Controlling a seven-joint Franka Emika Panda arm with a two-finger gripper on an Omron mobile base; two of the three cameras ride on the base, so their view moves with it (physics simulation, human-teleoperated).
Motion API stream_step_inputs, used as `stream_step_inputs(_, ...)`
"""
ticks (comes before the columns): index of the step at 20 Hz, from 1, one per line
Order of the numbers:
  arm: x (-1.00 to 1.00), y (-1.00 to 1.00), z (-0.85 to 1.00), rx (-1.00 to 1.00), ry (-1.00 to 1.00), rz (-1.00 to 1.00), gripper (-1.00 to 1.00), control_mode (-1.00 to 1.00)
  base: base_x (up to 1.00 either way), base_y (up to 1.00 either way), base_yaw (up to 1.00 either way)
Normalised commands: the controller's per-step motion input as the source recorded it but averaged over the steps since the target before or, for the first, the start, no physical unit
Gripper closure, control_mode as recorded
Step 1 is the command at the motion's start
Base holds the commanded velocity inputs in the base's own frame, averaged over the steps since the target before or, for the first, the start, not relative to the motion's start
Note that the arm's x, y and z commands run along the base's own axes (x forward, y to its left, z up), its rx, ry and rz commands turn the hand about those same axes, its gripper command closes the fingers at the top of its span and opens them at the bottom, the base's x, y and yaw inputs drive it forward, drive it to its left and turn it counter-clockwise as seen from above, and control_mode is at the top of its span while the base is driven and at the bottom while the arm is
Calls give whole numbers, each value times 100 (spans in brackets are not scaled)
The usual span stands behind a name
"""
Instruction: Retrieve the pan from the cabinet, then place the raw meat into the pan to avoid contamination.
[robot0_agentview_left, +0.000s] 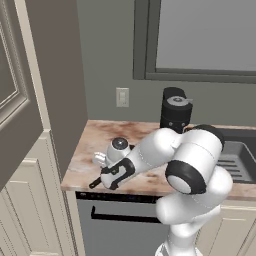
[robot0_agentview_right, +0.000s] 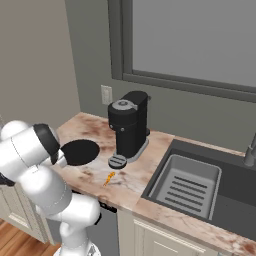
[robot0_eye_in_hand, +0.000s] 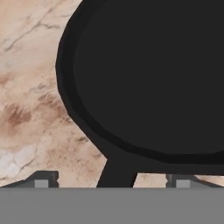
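So the pan (robot0_eye_in_hand: 148, 78) is sitting flat on the marble-look countertop (robot0_agentview_right: 130, 187), just to the camera-left of the black coffee maker (robot0_agentview_right: 129, 127) in the right base view. In the hand view its handle (robot0_eye_in_hand: 117, 171) runs straight down between the two fingertips (robot0_eye_in_hand: 41, 181), and there's bare counter showing on each side of it, so the jaws are spread wide and neither tip is touching the handle. The gripper (robot0_eye_in_hand: 111, 183) isn't holding anything as far as I can see.

The raw meat (robot0_agentview_right: 108, 178), a tiny orange sliver, lies on the counter in front of the coffee maker, near its round grey-rimmed dish (robot0_agentview_right: 117, 161) and apart from the pan. The sink (robot0_agentview_right: 187, 185) is on the coffee maker's other side. In the left base view the cream cabinet (robot0_agentview_left: 22, 195) stands left of the counter with its upper door (robot0_agentview_left: 15, 100) swung open, well away from the coffee maker (robot0_agentview_left: 175, 110).
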Motion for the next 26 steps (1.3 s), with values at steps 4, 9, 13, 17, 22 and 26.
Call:
stream_step_inputs(4, 0, 0, 20, 0, 0, 0, -100, -100, 0, 0, 0)
stream_step_inputs(9, 0, 0, 39, 0, 0, 0, -100, -100, 0, 0, 0)
stream_step_inputs(13, 0, 0, 45, -1, 0, 0, -100, -100, 0, 0, 0)
stream_step_inputs(17, 0, -2, 32, -1, 4, 0, -100, -100, 0, 0, 0)
stream_step_inputs(22, -4, -7, 29, -5, 6, 0, -100, -100, 0, 0, 0)
stream_step_inputs(26, -14, -17, 18, -12, 10, 2, -100, -100, 0, 0, 0)
